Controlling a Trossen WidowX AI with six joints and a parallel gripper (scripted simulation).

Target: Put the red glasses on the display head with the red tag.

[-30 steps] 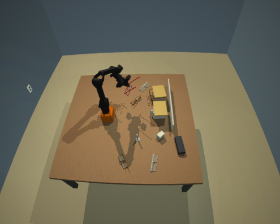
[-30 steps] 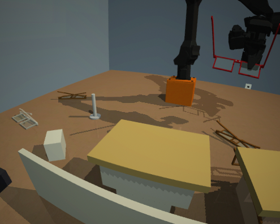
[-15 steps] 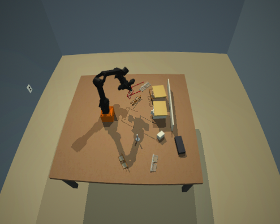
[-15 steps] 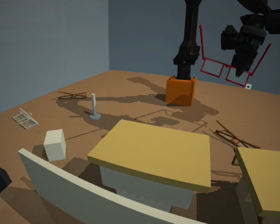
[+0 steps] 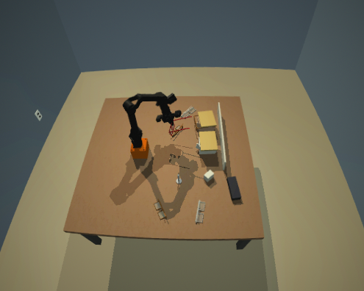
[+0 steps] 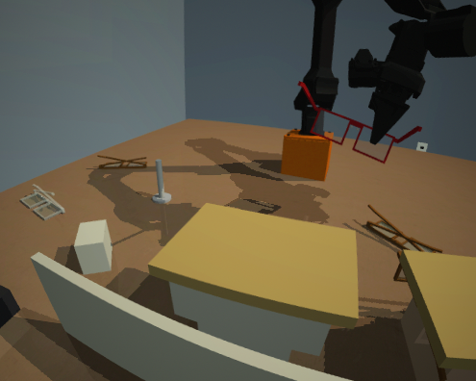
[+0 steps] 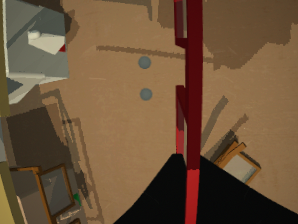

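My gripper (image 5: 170, 123) (image 6: 379, 139) (image 7: 184, 163) is shut on the red glasses (image 5: 180, 128) (image 6: 336, 115) (image 7: 193, 63) at their front frame. It holds them in the air above the table, between the orange arm base (image 5: 140, 150) (image 6: 306, 156) and the two display heads. The glasses hang tilted with their temples open. In the wrist view the grey head with the red tag (image 7: 61, 48) is at the upper left. It seems to be the nearer yellow-topped head (image 5: 208, 141) (image 6: 267, 260). The other head (image 5: 207, 118) (image 6: 457, 298) wears brown glasses (image 7: 55, 191).
A long white panel (image 5: 221, 136) (image 6: 128, 317) stands behind the heads. Loose brown glasses (image 5: 176, 133) (image 6: 401, 236) (image 7: 240, 163) lie under the gripper, and grey ones (image 5: 188, 111) lie farther back. A white cube (image 5: 209, 175) (image 6: 93, 246), a grey peg (image 5: 179, 179) (image 6: 160, 183), a black box (image 5: 234, 188) and more glasses (image 5: 200, 214) (image 5: 162, 212) lie toward the front.
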